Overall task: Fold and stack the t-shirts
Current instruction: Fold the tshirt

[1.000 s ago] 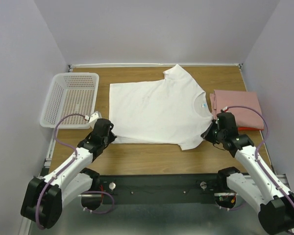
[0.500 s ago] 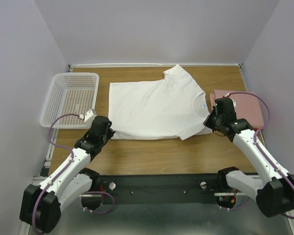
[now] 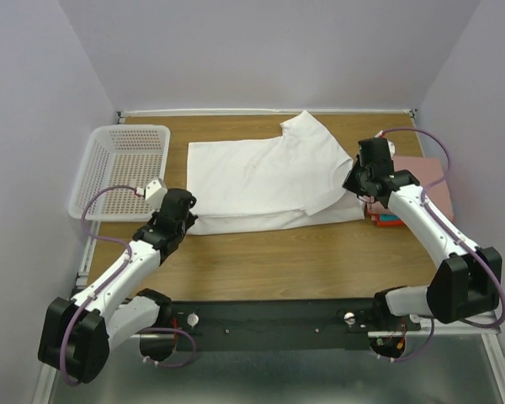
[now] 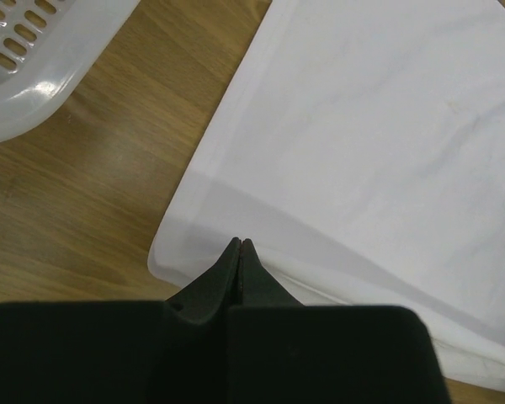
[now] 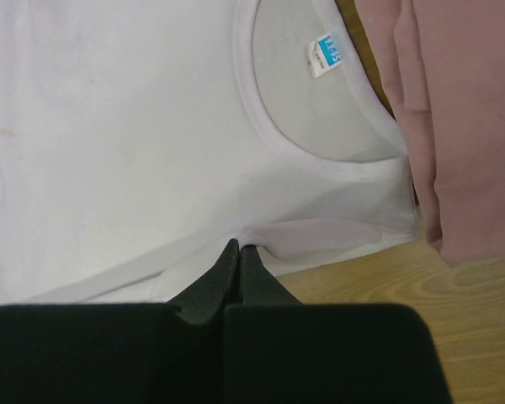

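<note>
Left wrist view: the left gripper [image 4: 238, 246] has its two fingers pressed together tip to tip. The near hem of the white t-shirt [image 4: 362, 126] appears nipped between them. A thin, half see-through band of cloth runs out from the tips to either side. The body of the shirt spreads ahead of the gripper, and a lower layer shows underneath on its right. Ahead and to its left is a corner of the white basket [image 4: 34, 67], apart from the cloth, with bare table [image 4: 93, 202] between them.

The right gripper [image 5: 238, 247] is likewise closed to a point, and a raised fold of the shirt's shoulder meets the tips, so I judge cloth is caught there too. Straight ahead of it sits the collar [image 5: 269, 143] with its blue label [image 5: 324, 52]. Just beside the shirt's edge, on the gripper's right, lies the pink t-shirt [image 5: 454, 126].

From above, the near strip of the white shirt lies doubled over, with one gripper at each end of the fold. Slivers of red-orange and blue cloth [image 3: 385, 219] show under the pink one, on the side towards the right gripper.

The shirt looks thin, light and limp, so it will likely sag between the two holds and may slide on the smooth wood. The stitched hem corner and the shoulder seam look like the best places to pinch, being doubled and less likely to slip out. The two holds want to travel together so the edge stays taut
</note>
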Tool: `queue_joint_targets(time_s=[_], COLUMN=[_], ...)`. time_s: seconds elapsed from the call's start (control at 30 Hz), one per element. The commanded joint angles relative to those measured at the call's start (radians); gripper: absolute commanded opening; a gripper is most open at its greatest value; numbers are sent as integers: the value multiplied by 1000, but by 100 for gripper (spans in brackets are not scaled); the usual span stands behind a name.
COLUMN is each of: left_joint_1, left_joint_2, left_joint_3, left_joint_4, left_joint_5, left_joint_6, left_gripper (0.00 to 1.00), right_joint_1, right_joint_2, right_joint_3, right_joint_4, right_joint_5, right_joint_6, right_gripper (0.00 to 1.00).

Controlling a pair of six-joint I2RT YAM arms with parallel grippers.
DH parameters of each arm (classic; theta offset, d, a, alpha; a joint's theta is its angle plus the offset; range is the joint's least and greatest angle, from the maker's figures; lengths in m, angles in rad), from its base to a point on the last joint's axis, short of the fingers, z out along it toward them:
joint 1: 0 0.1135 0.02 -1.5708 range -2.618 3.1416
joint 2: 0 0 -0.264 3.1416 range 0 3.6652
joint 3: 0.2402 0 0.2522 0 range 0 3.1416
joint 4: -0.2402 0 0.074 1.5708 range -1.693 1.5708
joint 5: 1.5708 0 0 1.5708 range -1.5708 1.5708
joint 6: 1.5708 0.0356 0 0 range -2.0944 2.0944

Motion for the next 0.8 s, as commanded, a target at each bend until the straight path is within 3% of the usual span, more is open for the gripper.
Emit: queue_joint_targets(time_s=[0.0, 0.67, 0.7, 0.73, 0.77], left_joint_1=[5, 102, 108, 114, 120], left_joint_2=[21, 333, 345, 348, 357], left_joint_3=[32, 138, 141, 144, 156], left_joint_4=[23, 69, 74, 77, 77], left_joint_5=[-76, -96, -93, -88, -84], left_joint_6=[16, 44, 55, 59, 73], left_gripper=[0, 0, 20, 32, 58], right_joint_1=[-2, -14, -16, -16, -17], right_joint_2=[66, 477, 516, 536, 569], right_joint_3=[66, 350, 368, 387, 416], right_joint_4=[31, 69, 68, 69, 69], right_joint_5=[35, 47, 40, 36, 27], right_joint_6=[-32, -43, -43, -44, -46], right_gripper=[1, 4, 7, 7, 19])
